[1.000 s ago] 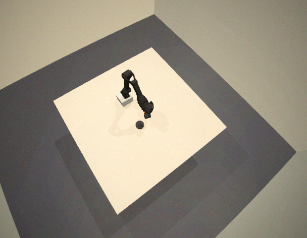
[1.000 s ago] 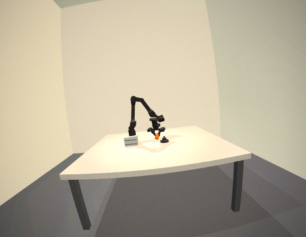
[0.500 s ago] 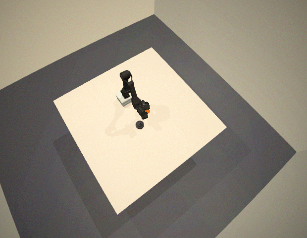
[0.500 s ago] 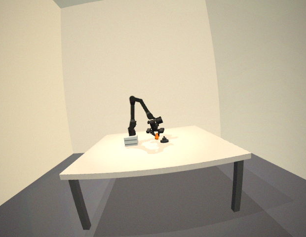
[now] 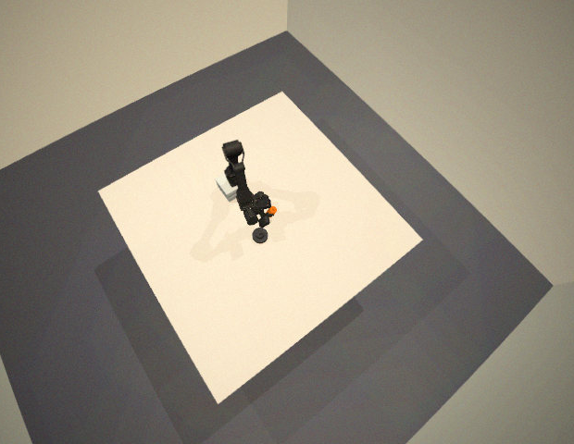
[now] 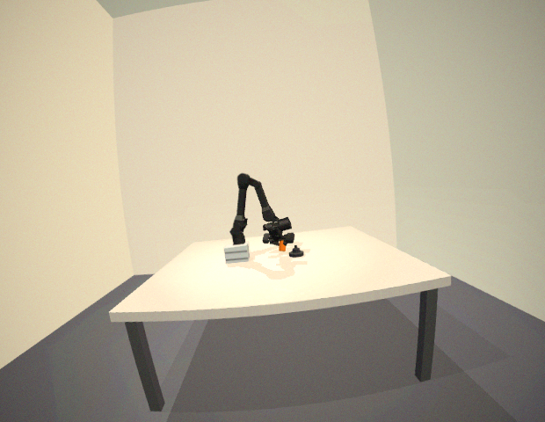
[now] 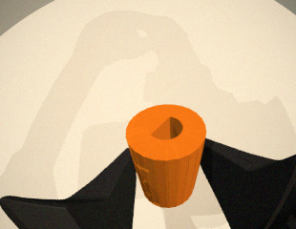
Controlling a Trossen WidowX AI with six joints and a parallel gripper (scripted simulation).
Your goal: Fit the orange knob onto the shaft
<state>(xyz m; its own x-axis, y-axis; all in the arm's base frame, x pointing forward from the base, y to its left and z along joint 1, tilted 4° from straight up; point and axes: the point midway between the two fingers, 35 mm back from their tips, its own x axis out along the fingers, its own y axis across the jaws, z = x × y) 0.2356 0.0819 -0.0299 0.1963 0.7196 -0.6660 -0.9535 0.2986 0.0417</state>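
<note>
The orange knob (image 5: 271, 210) (image 6: 282, 246) (image 7: 164, 178) is held between the fingers of my gripper (image 5: 268, 211) (image 6: 281, 242) (image 7: 164, 149), which is shut on its sides. In the wrist view the knob's holed end faces the camera, and the hole's flat side is at its upper left. The knob looks roughly upright in the exterior view; its height above the table is hard to tell. The dark round pedestal (image 5: 260, 240) (image 6: 295, 254) stands beside the held knob, apart from it, with its short shaft (image 6: 295, 247) pointing up. The shaft's flat side cannot be made out.
A pale grey block with dark stripes (image 5: 225, 186) (image 6: 236, 253) stands by the arm's base. The arm arches over the pale table (image 5: 302, 296) (image 6: 354, 272) and casts shadows on it. Dark floor and plain walls surround the table.
</note>
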